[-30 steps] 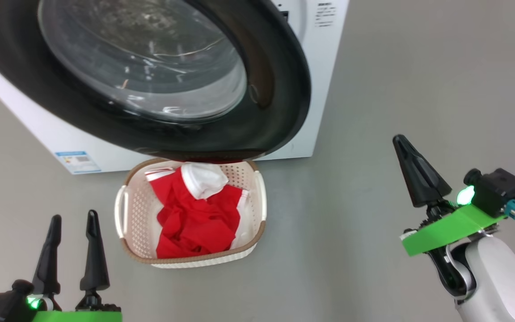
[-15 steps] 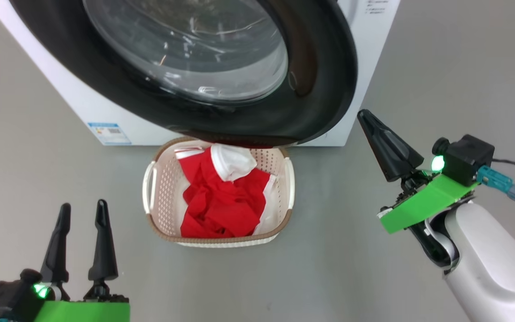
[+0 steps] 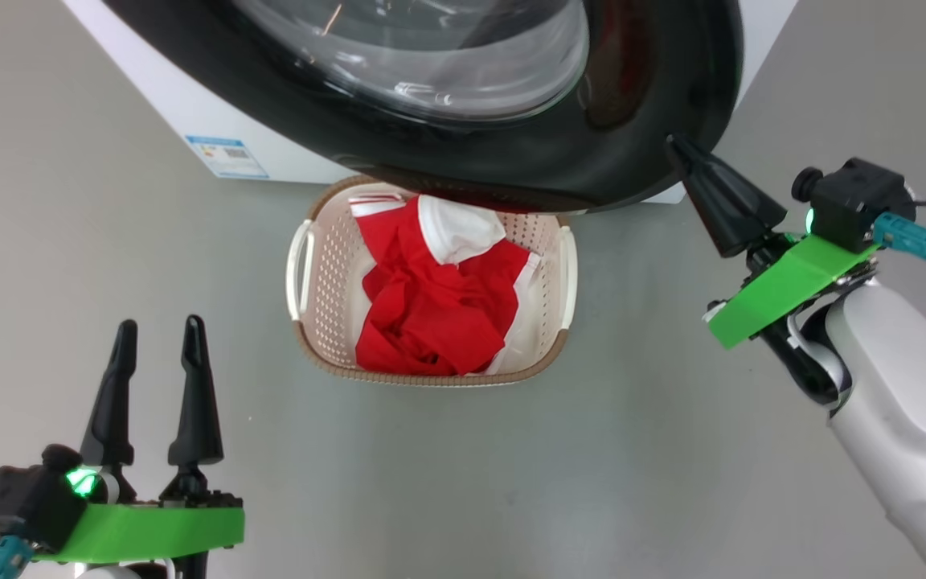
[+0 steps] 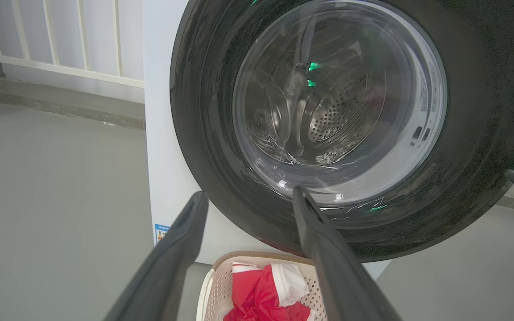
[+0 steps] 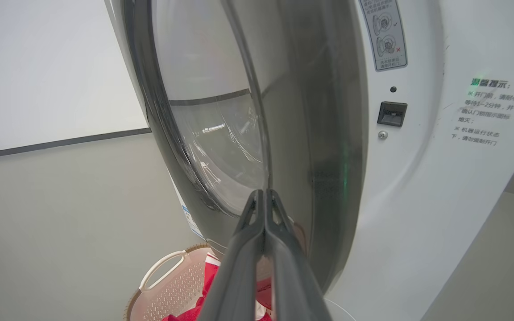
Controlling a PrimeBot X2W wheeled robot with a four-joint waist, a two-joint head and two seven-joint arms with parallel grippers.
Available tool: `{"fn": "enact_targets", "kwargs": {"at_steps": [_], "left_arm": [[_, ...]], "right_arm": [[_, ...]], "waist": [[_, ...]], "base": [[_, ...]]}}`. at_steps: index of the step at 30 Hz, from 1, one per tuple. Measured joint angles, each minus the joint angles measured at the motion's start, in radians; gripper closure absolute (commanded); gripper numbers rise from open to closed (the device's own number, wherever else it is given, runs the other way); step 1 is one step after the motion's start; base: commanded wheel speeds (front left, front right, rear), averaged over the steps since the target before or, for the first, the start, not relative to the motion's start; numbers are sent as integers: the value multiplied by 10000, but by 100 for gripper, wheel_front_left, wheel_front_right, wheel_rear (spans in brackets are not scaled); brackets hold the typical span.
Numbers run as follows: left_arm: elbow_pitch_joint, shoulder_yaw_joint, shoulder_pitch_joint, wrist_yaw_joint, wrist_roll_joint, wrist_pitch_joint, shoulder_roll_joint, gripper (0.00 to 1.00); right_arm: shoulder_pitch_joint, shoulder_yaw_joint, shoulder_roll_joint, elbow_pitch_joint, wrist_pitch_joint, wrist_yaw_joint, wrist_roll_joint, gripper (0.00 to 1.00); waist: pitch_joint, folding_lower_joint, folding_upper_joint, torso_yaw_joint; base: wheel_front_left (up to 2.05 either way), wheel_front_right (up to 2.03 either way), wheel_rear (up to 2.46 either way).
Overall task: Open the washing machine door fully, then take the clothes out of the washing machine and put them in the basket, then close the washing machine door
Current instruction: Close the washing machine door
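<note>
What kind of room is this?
Probably a laundry spot, perhaps a test room: a white washing machine with a round black door, a basket of red clothes, and a grey floor.

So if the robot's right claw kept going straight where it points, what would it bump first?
Most likely the big round glossy black washing machine door: the shut right claw aims its tip at the door's outer rim, very close. Whether they touch, I cannot tell.

The big round black door [image 3: 511,153] of the white washing machine [image 3: 190,112] hangs partly open over the cream basket [image 3: 330,281]. Red and white clothes [image 3: 431,314] lie crumpled inside the basket.
</note>
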Motion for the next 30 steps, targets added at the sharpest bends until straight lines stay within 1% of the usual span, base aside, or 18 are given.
{"fn": "enact_targets", "kwargs": {"at_steps": [11,22,30], "left_arm": [[71,-201,-157,-2,111,0,-12,0],[67,-303,-304,-75,199,0,-19,0],[-10,-403,-382,-75,182,0,-31,0]], "right_arm": [[-734,48,-345,355,0,2,19,100],[-1280,-644,-876,378,0,4,15,100],[-2127,-780,-1231,445,0,4,-27,100]], "waist": [[440,0,0,390],[953,0,0,773],[1394,0,0,1034]], "base": [[0,0,0],[0,0,0],[0,0,0]]}}
